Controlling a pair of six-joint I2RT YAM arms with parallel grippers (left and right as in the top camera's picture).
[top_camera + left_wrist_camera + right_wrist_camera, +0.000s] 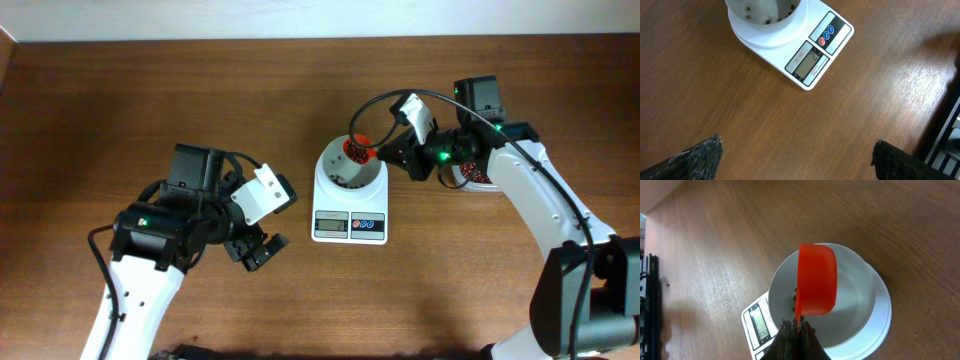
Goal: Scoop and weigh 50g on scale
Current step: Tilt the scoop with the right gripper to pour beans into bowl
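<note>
One scale (349,226) stood mid-table, its display reading about 2. Bowl (372,180) on top held only a thin scatter of beans (795,297), so 50 g was judged far off, with more scoops needed. Scoop (816,280) hung tilted over the bowl; it was full of beans. Right arm reached in from the right, right gripper (796,330) pressed together, pinching the scoop handle. Left gripper (258,250) sat apart to the left of the scale, jaws spread wide, holding nothing.
</note>
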